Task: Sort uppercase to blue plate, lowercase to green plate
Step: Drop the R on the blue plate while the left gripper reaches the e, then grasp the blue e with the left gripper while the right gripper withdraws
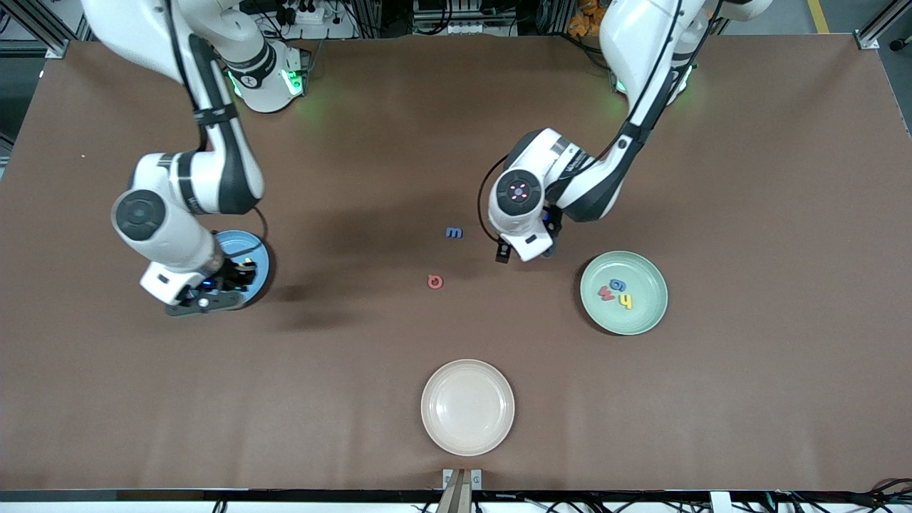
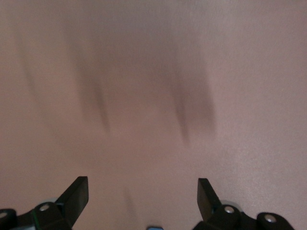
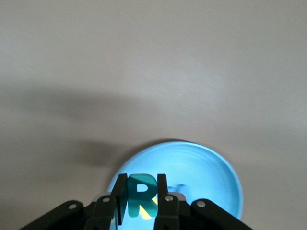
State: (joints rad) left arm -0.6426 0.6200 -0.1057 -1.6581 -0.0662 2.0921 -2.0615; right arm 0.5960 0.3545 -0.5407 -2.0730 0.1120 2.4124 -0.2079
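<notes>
My right gripper [image 3: 142, 186] is shut on the teal-green R [image 3: 143, 199], holding it upright over the blue plate [image 3: 201, 167]. In the front view this gripper [image 1: 231, 278] hangs over the blue plate [image 1: 261, 261], where a yellow letter [image 1: 247, 261] lies. A blue lowercase m [image 1: 454, 232] and the red Q [image 1: 435, 282] lie on the bare table mid-way between the arms. The green plate [image 1: 645, 317] holds a red z [image 1: 607, 293], a blue g [image 1: 618, 284] and a yellow h [image 1: 626, 301]. My left gripper [image 2: 142, 191] [image 1: 546, 248] is open over bare table, between the m and the green plate.
A larger cream plate [image 1: 467, 407] sits near the table's front edge, nearer the front camera than the Q. Brown table surface surrounds the plates.
</notes>
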